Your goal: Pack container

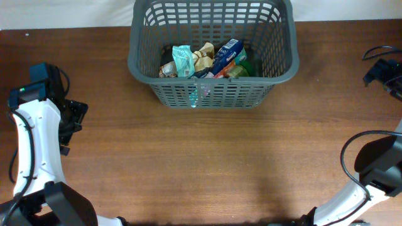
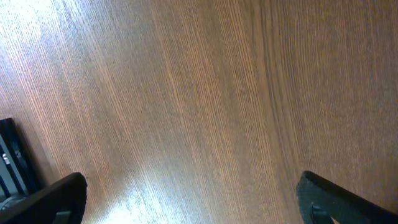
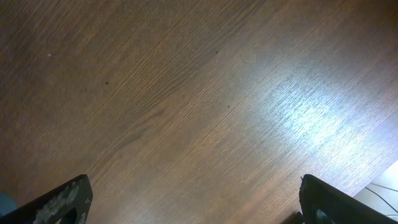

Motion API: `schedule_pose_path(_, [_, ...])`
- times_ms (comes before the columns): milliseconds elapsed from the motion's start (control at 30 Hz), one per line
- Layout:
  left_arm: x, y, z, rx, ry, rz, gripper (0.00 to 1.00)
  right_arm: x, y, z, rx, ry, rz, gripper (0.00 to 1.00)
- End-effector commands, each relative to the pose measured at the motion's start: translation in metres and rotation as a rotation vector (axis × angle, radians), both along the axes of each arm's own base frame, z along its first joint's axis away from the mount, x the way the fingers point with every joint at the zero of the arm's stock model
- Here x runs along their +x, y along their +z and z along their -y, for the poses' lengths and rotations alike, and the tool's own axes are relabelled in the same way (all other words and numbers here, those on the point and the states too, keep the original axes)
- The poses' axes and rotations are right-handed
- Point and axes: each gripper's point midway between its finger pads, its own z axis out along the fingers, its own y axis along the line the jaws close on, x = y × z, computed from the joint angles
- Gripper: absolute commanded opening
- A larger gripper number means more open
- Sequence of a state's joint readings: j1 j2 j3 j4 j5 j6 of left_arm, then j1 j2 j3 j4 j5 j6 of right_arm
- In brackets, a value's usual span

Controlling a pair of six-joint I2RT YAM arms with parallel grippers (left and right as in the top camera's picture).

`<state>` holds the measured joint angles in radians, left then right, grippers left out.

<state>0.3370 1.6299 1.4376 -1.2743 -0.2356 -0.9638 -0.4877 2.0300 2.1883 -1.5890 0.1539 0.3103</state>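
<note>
The container, a large dark grey lattice basket, stands at the back middle of the wooden table. Several snack packets lie inside it, among them a teal one, a blue one and a green one. My left gripper is at the far left of the table, well away from the basket. In the left wrist view it is open and empty over bare wood. My right gripper is at the far right edge. In the right wrist view it is open and empty over bare wood.
The wooden table stretches in front of the basket. Black cables lie near the right edge by the right arm. A white surface lies beyond the table's back edge.
</note>
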Motion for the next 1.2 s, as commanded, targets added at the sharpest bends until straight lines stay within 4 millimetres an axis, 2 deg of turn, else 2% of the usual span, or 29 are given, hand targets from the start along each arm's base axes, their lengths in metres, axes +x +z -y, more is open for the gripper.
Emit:
schedule_pose_path(0, [-0.002,-0.002,0.0,-0.006,-0.009,-0.008,0.99,-0.004,0.002,0.003,-0.015,-0.011,-0.003,0.99])
schedule_pose_path(233, [-0.002,-0.002,0.0,-0.007,-0.009,-0.007,0.99,-0.004,0.003,0.003,-0.015,-0.011,-0.002,0.99])
schedule_pose_path(367, [-0.002,-0.002,-0.001,-0.005,-0.009,-0.007,0.99,-0.005,0.01,0.002,-0.024,-0.011,0.014,0.99])
schedule_pose_path(500, [-0.002,-0.002,0.0,-0.006,-0.009,-0.008,0.99,-0.01,0.028,-0.001,-0.046,-0.012,0.056,0.99])
schedule_pose_path(700, [-0.002,-0.002,0.0,-0.006,-0.009,-0.008,0.99,-0.022,0.068,-0.01,-0.096,-0.005,0.153,0.99])
schedule_pose_path(867, [-0.002,-0.002,0.0,-0.006,-0.009,-0.008,0.99,-0.036,0.11,-0.034,-0.147,0.035,0.263,0.99])
schedule_pose_path(1000, [-0.002,-0.002,0.0,-0.006,-0.009,-0.008,0.99,-0.051,0.133,-0.06,-0.168,0.085,0.327,0.99])
schedule_pose_path(1067, [-0.002,-0.002,0.0,-0.006,-0.009,-0.008,0.99,-0.063,0.139,-0.075,-0.171,0.115,0.348,0.99])
schedule_pose_path(1167, [-0.002,-0.002,0.0,-0.006,-0.009,-0.008,0.99,-0.085,0.135,-0.095,-0.164,0.152,0.349,0.99])
